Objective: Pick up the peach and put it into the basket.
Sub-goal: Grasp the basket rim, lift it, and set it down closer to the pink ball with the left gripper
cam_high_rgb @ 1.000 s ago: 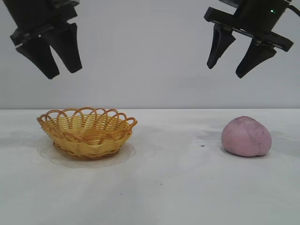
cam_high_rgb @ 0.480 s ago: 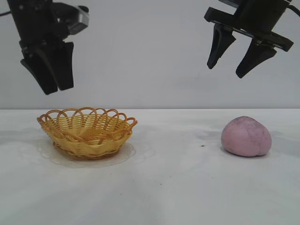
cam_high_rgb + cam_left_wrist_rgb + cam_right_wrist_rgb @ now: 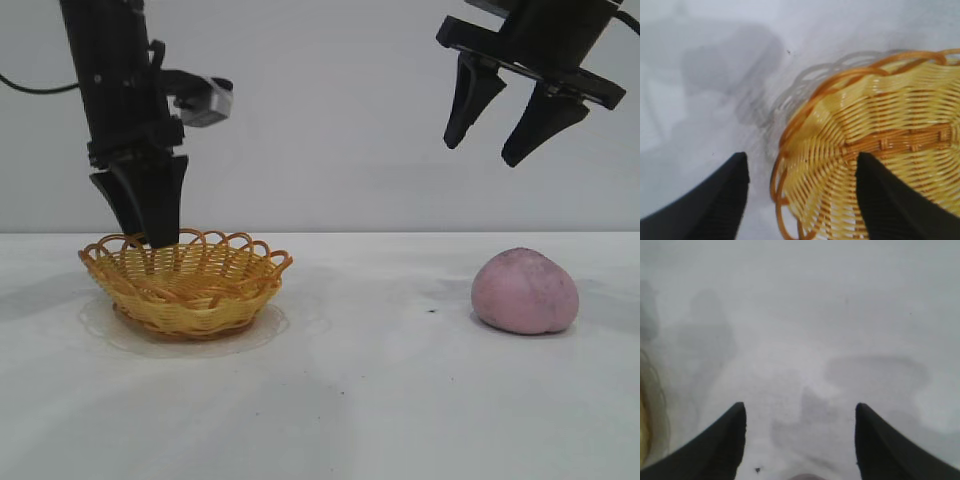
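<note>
While matte and rounded, peach [image 3: 525,291] sits beside woven scalloped basket [image 3: 185,280].

A lab-like test bench was suggested: a matte white tabletop [image 3: 380,400] was backed by a plain pale grey wall [image 3: 320,120], and no household furnishings were seen. Beneath and around the black robotic fingers [image 3: 715,200], the woven basket, smudged white surface, faint shadows and small dark specks were shown.
</note>
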